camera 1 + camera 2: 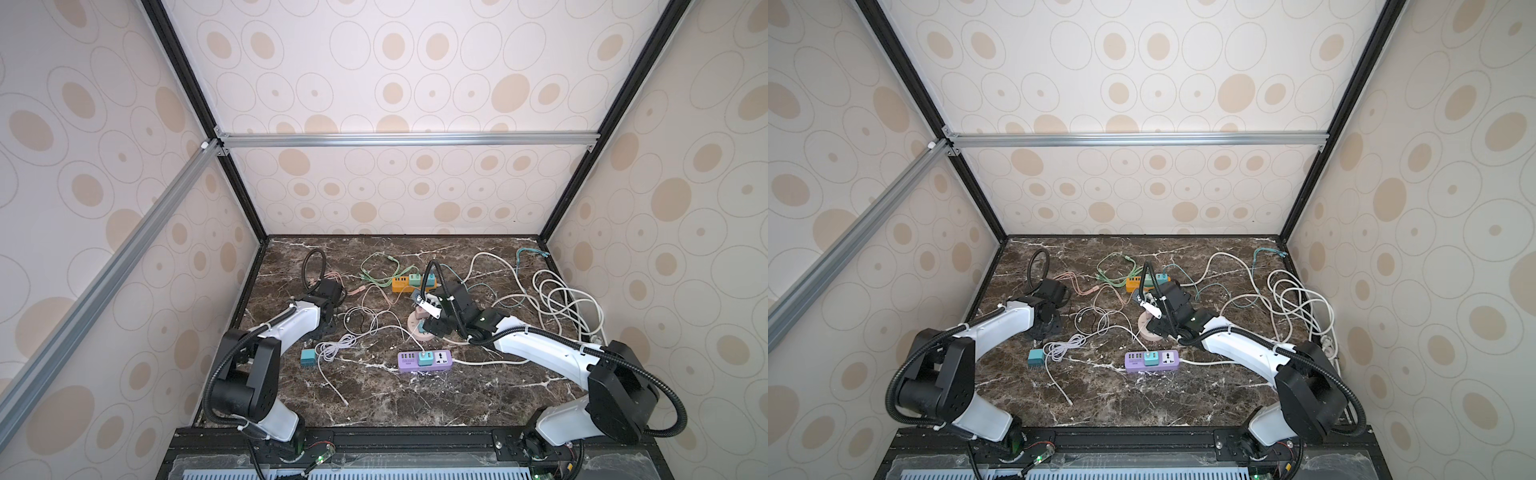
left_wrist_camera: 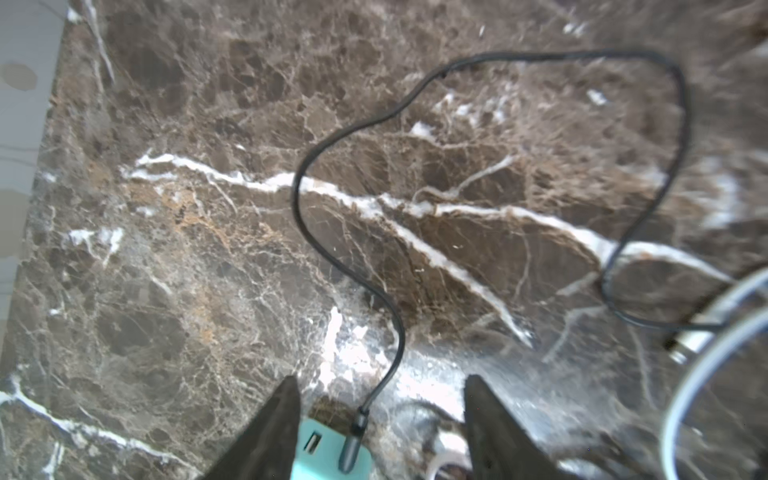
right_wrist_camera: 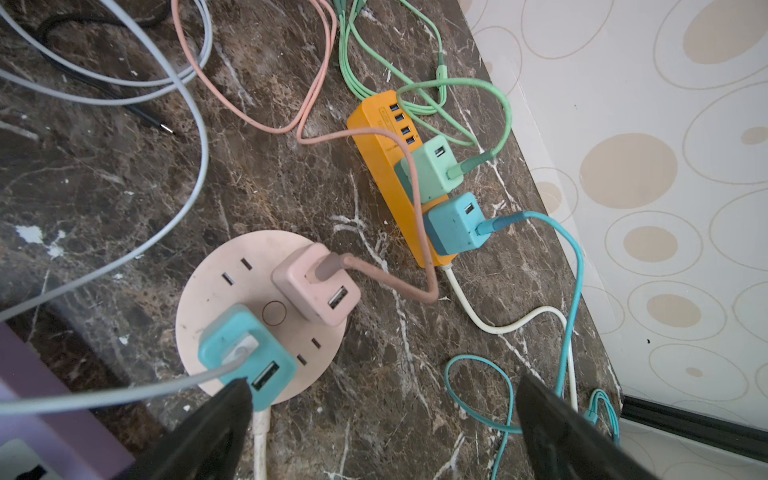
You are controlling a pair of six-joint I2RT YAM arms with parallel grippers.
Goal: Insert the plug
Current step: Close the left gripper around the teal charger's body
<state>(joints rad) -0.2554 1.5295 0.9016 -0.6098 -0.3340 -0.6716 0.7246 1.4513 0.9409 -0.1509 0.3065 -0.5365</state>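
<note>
Teal charger (image 2: pixel 322 465) off-centre in open left end effector (image 2: pixel 381 377); closing could tip it; right end effector (image 3: pixel 385 379) open too

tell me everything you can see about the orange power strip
The orange power strip is a long, plastic-looking bar lying flat on the marble table, toward the back. Four blue USB ports line one end. A mint green adapter and a teal adapter are plugged into its top, each with a matching cable. A white cord leaves the other end, and a pink cable drapes across it.
</note>
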